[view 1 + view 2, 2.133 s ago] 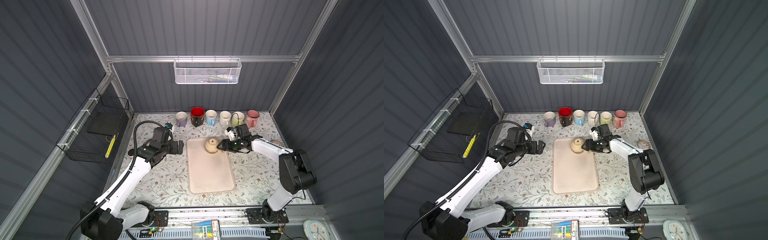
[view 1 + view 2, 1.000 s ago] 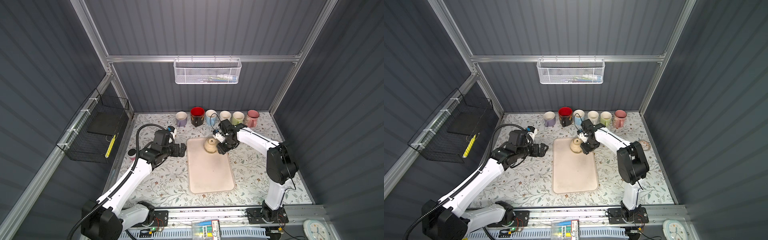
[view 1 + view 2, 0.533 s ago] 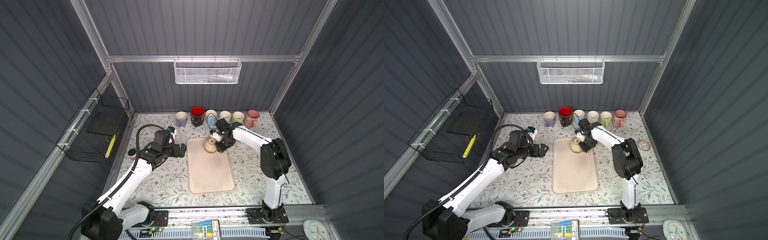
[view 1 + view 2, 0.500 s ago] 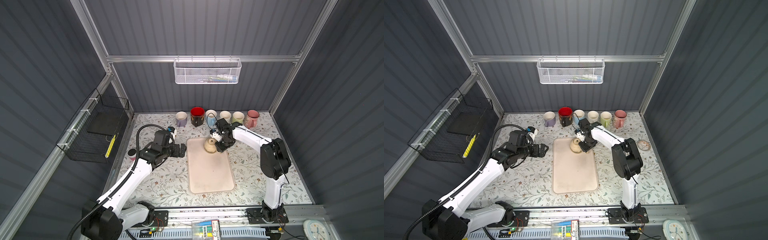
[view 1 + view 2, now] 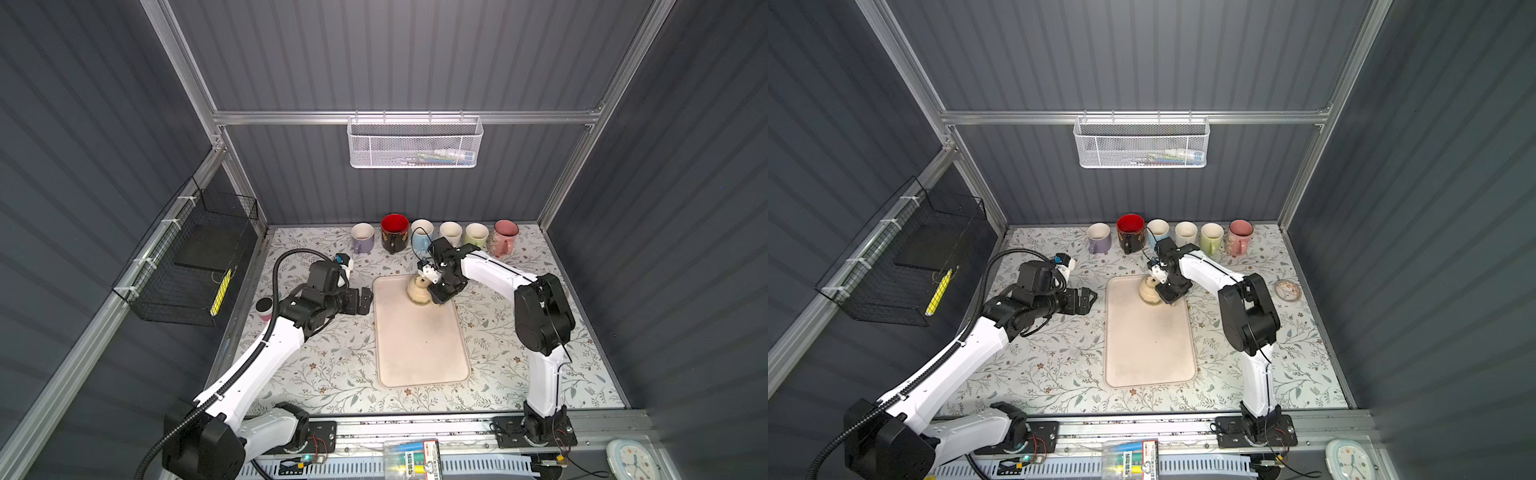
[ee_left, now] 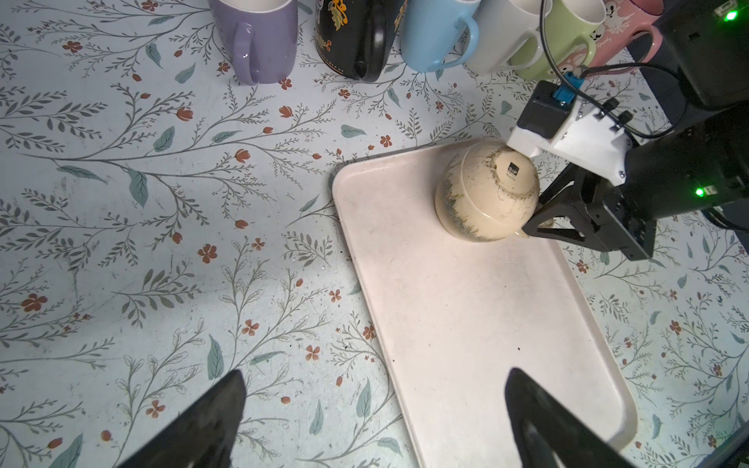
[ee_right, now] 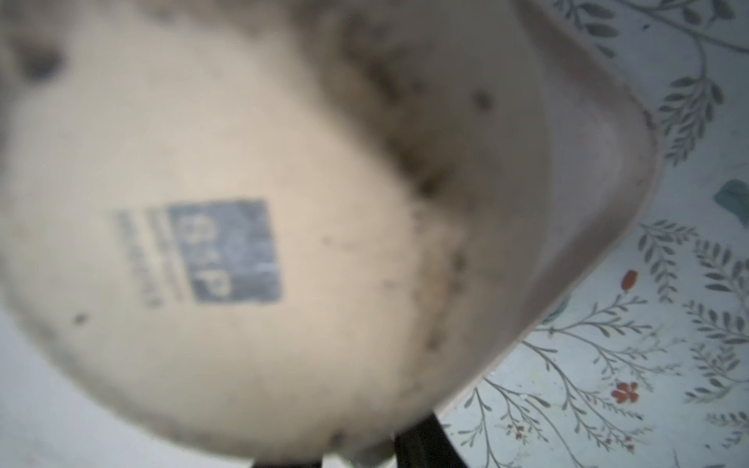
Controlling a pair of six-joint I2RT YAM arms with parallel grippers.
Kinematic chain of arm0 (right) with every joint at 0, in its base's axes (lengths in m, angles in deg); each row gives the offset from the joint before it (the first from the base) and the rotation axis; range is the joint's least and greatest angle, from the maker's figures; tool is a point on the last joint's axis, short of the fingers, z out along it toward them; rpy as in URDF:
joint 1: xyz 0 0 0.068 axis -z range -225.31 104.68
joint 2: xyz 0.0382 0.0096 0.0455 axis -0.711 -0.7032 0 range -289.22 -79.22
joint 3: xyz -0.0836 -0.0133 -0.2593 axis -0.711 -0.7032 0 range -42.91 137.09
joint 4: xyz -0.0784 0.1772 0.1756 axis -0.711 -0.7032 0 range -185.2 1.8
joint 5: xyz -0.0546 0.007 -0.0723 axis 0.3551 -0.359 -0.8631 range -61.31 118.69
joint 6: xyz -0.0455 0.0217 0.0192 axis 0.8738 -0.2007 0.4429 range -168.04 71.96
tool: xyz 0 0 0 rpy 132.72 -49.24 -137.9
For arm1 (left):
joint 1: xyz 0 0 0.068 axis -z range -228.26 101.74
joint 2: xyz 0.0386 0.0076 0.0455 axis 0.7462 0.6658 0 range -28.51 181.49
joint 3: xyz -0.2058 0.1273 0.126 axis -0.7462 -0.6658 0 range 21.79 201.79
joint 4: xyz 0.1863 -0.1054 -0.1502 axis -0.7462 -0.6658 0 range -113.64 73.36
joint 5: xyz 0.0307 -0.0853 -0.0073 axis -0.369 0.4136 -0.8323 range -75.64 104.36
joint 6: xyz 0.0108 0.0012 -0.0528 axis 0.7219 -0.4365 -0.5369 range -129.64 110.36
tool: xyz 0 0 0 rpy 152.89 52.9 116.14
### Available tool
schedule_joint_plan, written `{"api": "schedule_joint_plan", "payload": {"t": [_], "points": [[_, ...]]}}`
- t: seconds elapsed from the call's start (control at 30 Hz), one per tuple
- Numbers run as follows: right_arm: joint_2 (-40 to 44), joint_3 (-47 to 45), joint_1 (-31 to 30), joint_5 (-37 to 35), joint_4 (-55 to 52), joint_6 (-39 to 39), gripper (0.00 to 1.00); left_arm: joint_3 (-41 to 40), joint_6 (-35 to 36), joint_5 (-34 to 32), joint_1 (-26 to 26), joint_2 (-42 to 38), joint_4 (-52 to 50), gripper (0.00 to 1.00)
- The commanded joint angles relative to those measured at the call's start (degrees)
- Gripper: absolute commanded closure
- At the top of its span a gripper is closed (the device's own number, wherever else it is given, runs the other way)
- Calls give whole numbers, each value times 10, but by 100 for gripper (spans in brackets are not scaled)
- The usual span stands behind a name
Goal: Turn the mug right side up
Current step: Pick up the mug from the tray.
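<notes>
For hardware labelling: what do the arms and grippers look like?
White shells, black joints on the left arm and right arm. A black corrugated hose follows the left. The left gripper and right gripper are black, the right with a white camera bracket.

Table (image 5: 332, 374): floral-patterned top. A beige tray (image 5: 419, 345) lies flat near the centre. Along the back edge, six upright mugs stand in a close row: purple mug (image 5: 362, 237), black mug with red inside (image 5: 394, 232), blue mug (image 5: 420, 239), white mug (image 5: 451, 232), green mug (image 5: 476, 235), pink mug (image 5: 504, 237). A small dish (image 5: 1286, 289) sits near the right edge and a small pink cup (image 5: 264, 308) at the left edge.
</notes>
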Motion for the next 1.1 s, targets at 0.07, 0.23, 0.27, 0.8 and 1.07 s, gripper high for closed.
{"api": "schedule_joint_plan", "payload": {"t": [0.07, 0.23, 0.27, 0.8, 1.07], "points": [[-5, 5, 0, 7, 4, -3, 79, 15, -5, 4, 3, 8, -11, 0], [-6, -1, 0, -6, 11, -7, 100, 13, -5, 4, 3, 6, -11, 0], [-5, -6, 1, -9, 14, -9, 100, 12, -5, 3, 3, 5, -10, 0], [146, -109, -2, 52, 148, -35, 100, -119, -87, 96, 3, -68, 206, 0], [173, -145, -16, 59, 171, -40, 100, -148, -114, 116, 3, -63, 256, 0]]}}
